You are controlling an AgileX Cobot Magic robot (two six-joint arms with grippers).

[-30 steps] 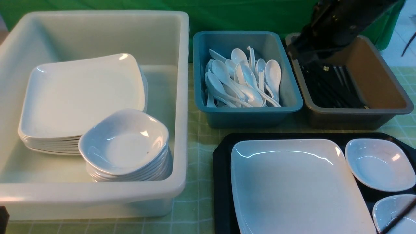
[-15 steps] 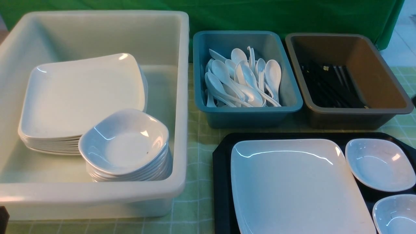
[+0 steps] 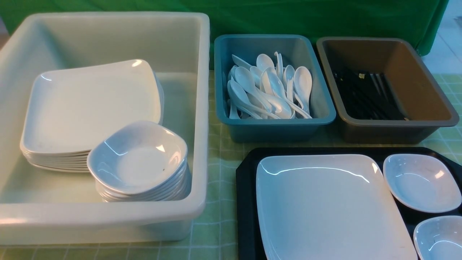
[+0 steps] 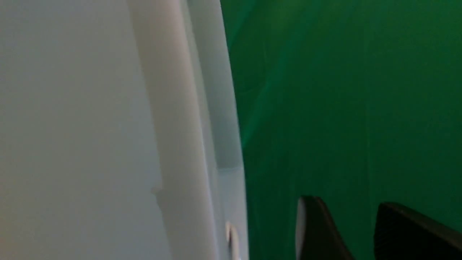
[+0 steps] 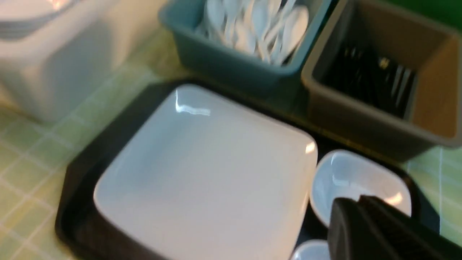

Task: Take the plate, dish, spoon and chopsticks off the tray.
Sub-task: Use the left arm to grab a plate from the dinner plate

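Front view: plate [image 3: 332, 206] lies flat on the black tray [image 3: 247, 213], glossy face up, its near edge cut off by the frame. Two small white dishes sit beside it on the tray, on the robot's right: the far dish [image 3: 421, 183] whole in frame, the near dish [image 3: 442, 240] cut off. Just beyond the tray stand two tubs, side by side. Blue tub [image 3: 279, 131] bears a loose heap of white spoons [image 3: 252, 90], bowls and handles crossing. Brown tub [image 3: 400, 133] contains black chopsticks [image 3: 371, 97], bunched toward its left side; count not readable. Left of the tray, well apart from the brown tub: large white bin [image 3: 200, 126], with a stack of plates [image 3: 92, 108] and, nearer, a stack of dishes [image 3: 139, 159]. Green cloth [image 3: 260, 18] hangs behind; checked cloth [image 3: 220, 173] below. Left wrist view: left gripper [image 4: 350, 216] open, tips apart, cloth and bin wall behind. Right wrist view: right gripper [image 5: 357, 202] closed, fingers together, seen over the dish area; blurred.
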